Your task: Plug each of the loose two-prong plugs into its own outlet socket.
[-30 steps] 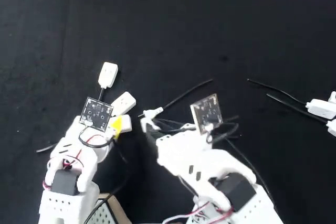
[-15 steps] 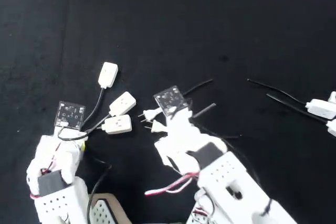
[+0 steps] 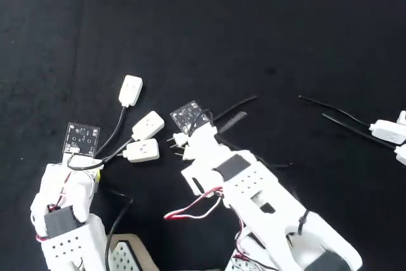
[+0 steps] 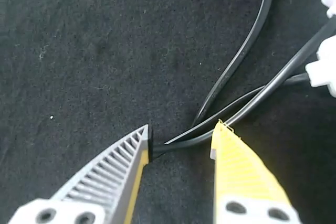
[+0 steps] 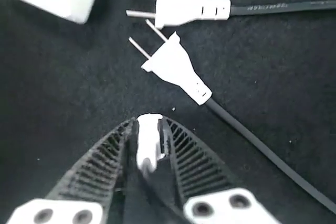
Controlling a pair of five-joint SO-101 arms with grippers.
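Two loose white two-prong plugs (image 5: 181, 6) (image 5: 173, 69) lie side by side on the black cloth, just ahead of my right gripper (image 5: 148, 129). Its black fingers are shut on a small white piece that looks like a plug body (image 5: 148, 142). From above, the same plugs (image 3: 179, 138) (image 3: 188, 152) lie at the tip of the right arm (image 3: 228, 176). Three white outlet sockets (image 3: 130, 90) (image 3: 148, 125) (image 3: 142, 150) sit to their left on black cables. My left gripper (image 4: 181, 129) is open, straddling two of those black cables (image 4: 231, 114).
More white connectors (image 3: 388, 131) with thin black cables (image 3: 330, 115) lie at the right edge. The left arm (image 3: 70, 188) stands at the near left. A perforated object (image 3: 127, 258) is at the front edge.
The right arm has turned and lowered its gripper near the two plugs. The left arm has drawn back from the sockets toward the near left.
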